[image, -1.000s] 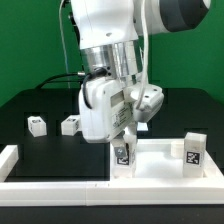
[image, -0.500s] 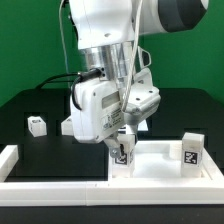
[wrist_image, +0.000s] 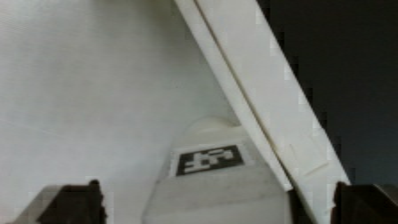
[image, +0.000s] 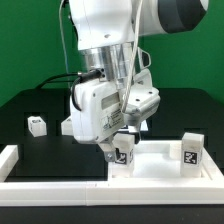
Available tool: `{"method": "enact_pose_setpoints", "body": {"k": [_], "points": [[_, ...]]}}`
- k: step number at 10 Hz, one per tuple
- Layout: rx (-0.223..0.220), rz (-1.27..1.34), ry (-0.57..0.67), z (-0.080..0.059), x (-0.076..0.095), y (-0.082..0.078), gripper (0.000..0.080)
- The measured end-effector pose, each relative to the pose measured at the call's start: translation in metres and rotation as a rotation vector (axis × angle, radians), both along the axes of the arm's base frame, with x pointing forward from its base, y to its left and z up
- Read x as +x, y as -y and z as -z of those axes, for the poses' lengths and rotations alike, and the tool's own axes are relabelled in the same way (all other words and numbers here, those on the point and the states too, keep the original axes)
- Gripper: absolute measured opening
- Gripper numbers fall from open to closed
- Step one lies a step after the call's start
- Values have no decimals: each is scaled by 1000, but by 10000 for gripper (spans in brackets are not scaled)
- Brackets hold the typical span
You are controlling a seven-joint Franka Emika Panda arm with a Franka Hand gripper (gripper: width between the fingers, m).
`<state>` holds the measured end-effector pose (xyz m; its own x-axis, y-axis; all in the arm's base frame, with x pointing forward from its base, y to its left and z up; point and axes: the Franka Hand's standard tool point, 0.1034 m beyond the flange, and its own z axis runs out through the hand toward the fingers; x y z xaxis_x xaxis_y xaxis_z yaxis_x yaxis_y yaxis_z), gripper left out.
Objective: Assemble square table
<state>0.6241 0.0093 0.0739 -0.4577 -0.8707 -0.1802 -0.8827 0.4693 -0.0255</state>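
The square table's white panel (image: 160,166) lies at the front, toward the exterior view's right. One tagged white leg (image: 122,156) stands upright at its near corner on the exterior view's left. A second leg (image: 193,150) stands at the corner on the exterior view's right. My gripper (image: 120,146) hangs straight over the first leg. In the wrist view that leg (wrist_image: 222,165) sits between my two dark fingertips (wrist_image: 75,203), with a gap on each side. The gripper (wrist_image: 217,205) is open. The panel (wrist_image: 89,100) fills the left and middle of the wrist view.
A loose leg (image: 37,125) lies on the black tabletop at the exterior view's left. Another leg (image: 66,127) peeks out from behind the arm. A long white border rail (image: 60,186) runs along the front, with a raised end (image: 8,156) at the left.
Over the last second the wrist turned toward the exterior view's left above the leg and now hides most of the second loose leg. In the last half second almost nothing moved but the gripper's fingers, which opened.
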Motion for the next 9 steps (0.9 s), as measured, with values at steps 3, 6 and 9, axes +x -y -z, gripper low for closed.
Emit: {"method": "enact_pose_setpoints", "body": {"k": [3,6,9], "points": [[23,-63,-12,-12,-1,-10,649],[21,-63,-13,-11,-2,-10,649],[41,-108,-11,-21,-2,-26,649]]}}
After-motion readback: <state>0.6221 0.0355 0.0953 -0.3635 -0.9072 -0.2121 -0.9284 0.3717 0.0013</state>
